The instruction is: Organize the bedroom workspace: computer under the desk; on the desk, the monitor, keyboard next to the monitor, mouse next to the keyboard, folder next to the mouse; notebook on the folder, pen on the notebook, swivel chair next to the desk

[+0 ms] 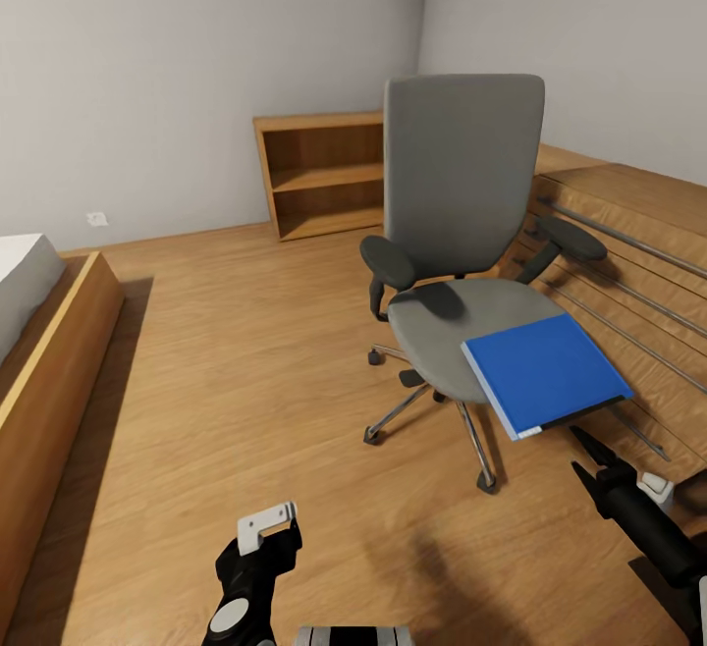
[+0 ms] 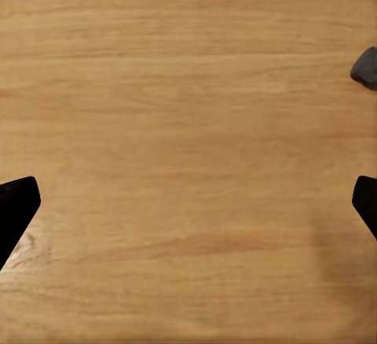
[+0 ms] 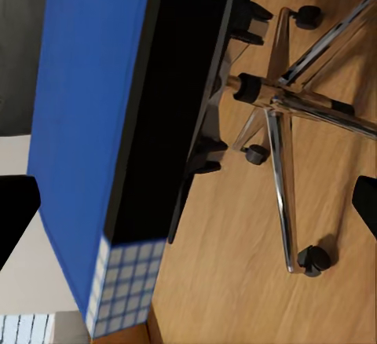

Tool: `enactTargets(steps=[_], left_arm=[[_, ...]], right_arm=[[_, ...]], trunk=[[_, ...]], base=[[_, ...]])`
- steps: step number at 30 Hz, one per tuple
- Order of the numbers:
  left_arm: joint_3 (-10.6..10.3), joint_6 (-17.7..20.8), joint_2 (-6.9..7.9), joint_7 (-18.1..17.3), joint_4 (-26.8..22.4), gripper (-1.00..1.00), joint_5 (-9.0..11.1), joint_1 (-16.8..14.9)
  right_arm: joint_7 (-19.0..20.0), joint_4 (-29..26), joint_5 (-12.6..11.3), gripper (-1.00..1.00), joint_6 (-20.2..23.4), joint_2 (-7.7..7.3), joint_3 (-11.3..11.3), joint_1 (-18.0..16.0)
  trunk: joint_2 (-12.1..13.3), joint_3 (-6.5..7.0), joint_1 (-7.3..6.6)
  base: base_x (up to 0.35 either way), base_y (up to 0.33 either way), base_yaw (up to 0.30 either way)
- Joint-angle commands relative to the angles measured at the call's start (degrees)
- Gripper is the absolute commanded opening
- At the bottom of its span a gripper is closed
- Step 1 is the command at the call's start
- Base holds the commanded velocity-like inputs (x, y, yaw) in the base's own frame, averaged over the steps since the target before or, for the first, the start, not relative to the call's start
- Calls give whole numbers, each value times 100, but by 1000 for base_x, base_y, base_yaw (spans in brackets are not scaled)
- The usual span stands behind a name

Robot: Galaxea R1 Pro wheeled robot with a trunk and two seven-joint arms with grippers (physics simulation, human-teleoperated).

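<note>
The swivel chair (image 1: 462, 234) stands on the wooden floor at centre right, with a grey seat and back, black armrests and a metal star base (image 3: 275, 100). A bright blue folder (image 1: 545, 371) lies on the seat's front right corner and overhangs the edge. My right gripper (image 1: 581, 455) is open just below and in front of that overhanging corner, fingers pointing at it. In the right wrist view the folder (image 3: 86, 124) is seen edge-on between the spread fingertips. My left gripper (image 1: 260, 553) hangs low at the bottom, open over bare floor (image 2: 188, 124).
A low wooden bookshelf (image 1: 324, 175) stands against the back wall. A wooden drawer chest (image 1: 628, 234) with metal rails runs along the right, close behind the chair. A wooden bed frame (image 1: 49, 361) borders the left. Open floor (image 1: 245, 351) lies between bed and chair.
</note>
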Motion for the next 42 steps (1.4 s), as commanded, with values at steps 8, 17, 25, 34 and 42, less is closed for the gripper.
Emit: enactTargets(steps=[8, 17, 25, 34, 42], left_arm=[[-5, 16, 7, 29, 1, 100, 22, -4], [5, 9, 26, 28, 2, 100, 23, -4], [5, 11, 25, 28, 2, 100, 22, -4], [5, 9, 28, 20, 2, 100, 22, -4], [5, 11, 21, 26, 2, 100, 22, -4]], right_arm=[[37, -9, 9, 100, 49, 5, -8, -7], [41, -7, 9, 100, 58, 12, 16, -7], [42, -5, 9, 100, 59, 13, 84, -7], [42, -4, 9, 100, 59, 12, 87, -7], [42, -8, 9, 100, 59, 7, 88, -7]], trunk=[[-2, -4, -1], [-2, -4, -1], [-2, -4, -1], [-2, -4, -1], [-2, -4, -1]], base=[[0, 0, 0], [52, 25, 0], [90, 31, 0], [82, 2, 0], [60, 0, 0]])
